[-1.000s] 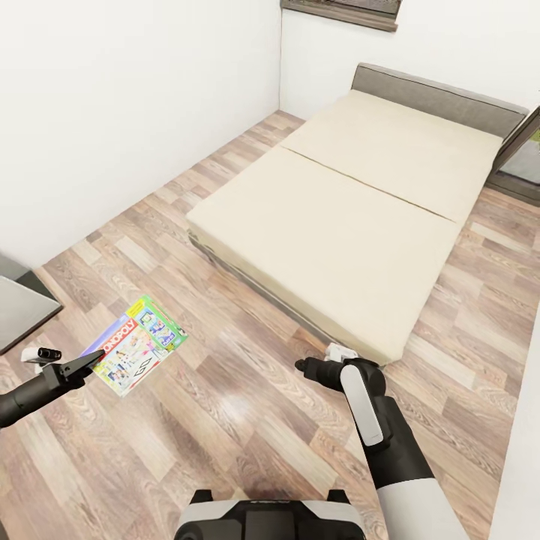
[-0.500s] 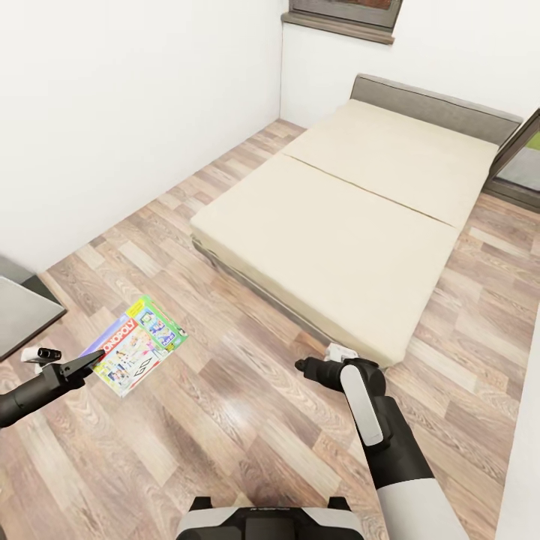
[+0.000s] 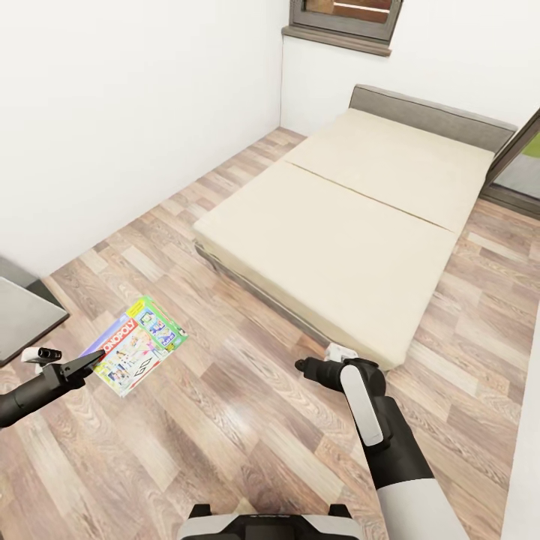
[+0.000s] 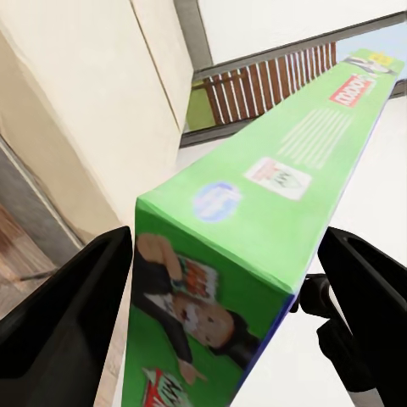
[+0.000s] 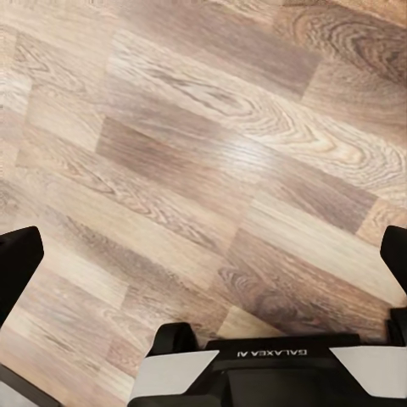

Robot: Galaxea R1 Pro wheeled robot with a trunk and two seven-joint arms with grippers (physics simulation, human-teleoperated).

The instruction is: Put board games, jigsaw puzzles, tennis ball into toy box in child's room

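One flat colourful Monopoly game carton (image 3: 136,344) clamped between the two black fingers of the left gripper (image 3: 88,362), held above the wood-plank floor (image 3: 225,420), right gripper (image 5: 203,254) spread wide and empty, one wide cream-beige bed (image 3: 337,225) ahead, its top bare.

My left gripper (image 3: 88,363), black, low at left, clamps corner of flat mainly green Monopoly carton (image 3: 136,344); carton held tilted above wood-plank floor (image 3: 247,420). My right arm bent at lower right, white-and-black forearm upright; right gripper (image 3: 303,366) points left over floor, near corner of bed; cannot tell jaw state. Large low bed with plain cream-beige top (image 3: 345,225) ahead, grey headboard (image 3: 431,110) at far end. White wall (image 3: 120,112) at left, dark-framed window (image 3: 345,16) above. Grey slab edge (image 3: 22,315) at far left. Base front (image 3: 270,525) at bottom.
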